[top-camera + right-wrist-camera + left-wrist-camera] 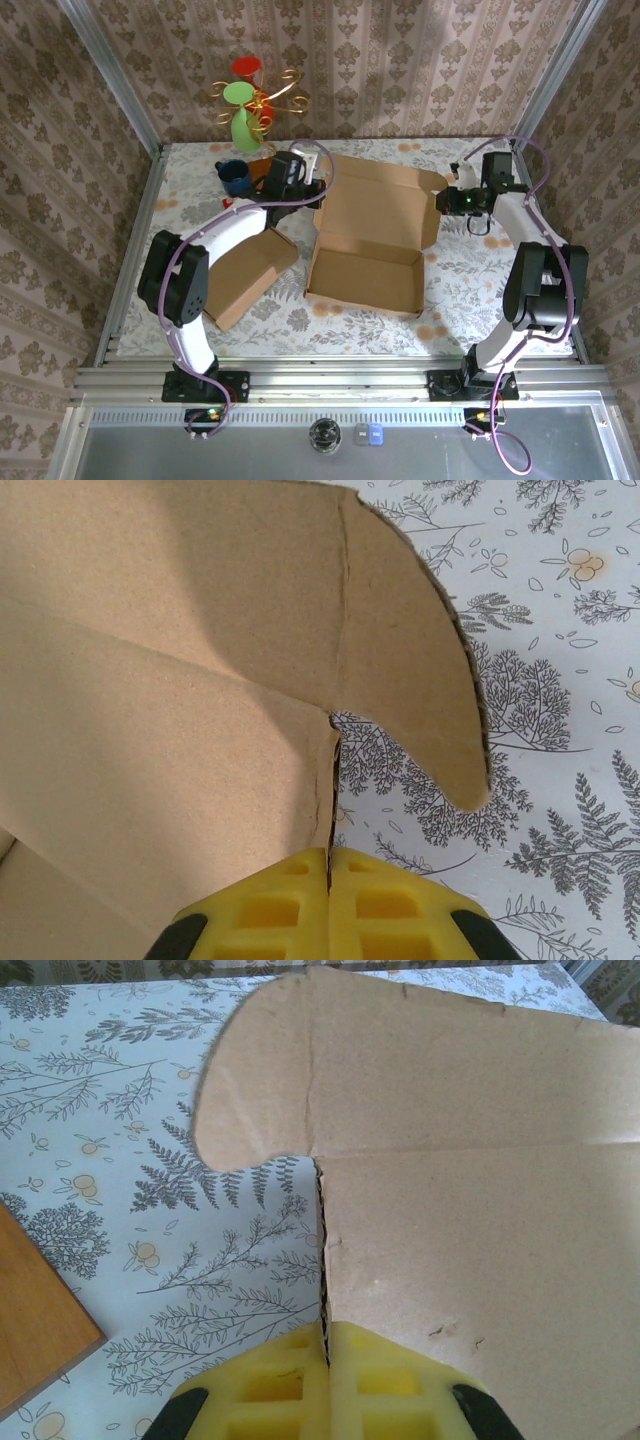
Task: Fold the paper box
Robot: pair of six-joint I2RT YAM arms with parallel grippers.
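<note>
Cardboard brown, the paper box [365, 245] is sitting open in the middle of the flowered table [470, 290] in the top view. Its tray [365, 272] is facing the near edge and its lid [385, 200] is spreading toward the far side. The left gripper [318, 190] is meeting the lid at its left edge, and the right gripper [443, 200] is meeting it at the right edge. A flat cardboard sheet [250, 270] is lying just left of the box, partly under the left arm. A blue cup [234, 178] and a green and red toy [245, 110] are standing at the far left.

From the left wrist, the yellow pads [275, 1390] are pressing together on the lid's cut edge, which is running straight down into the seam between them. The left rounded flap [260, 1070] is jutting out beyond over the tablecloth, and a corner of an orange-brown wooden board is showing at lower left.

From the right wrist, the yellow pads [385, 910] are likewise squeezing together on the lid's edge, pinching the board in their seam. The right rounded flap [420, 670] is curving downward and outward above the patterned cloth.
</note>
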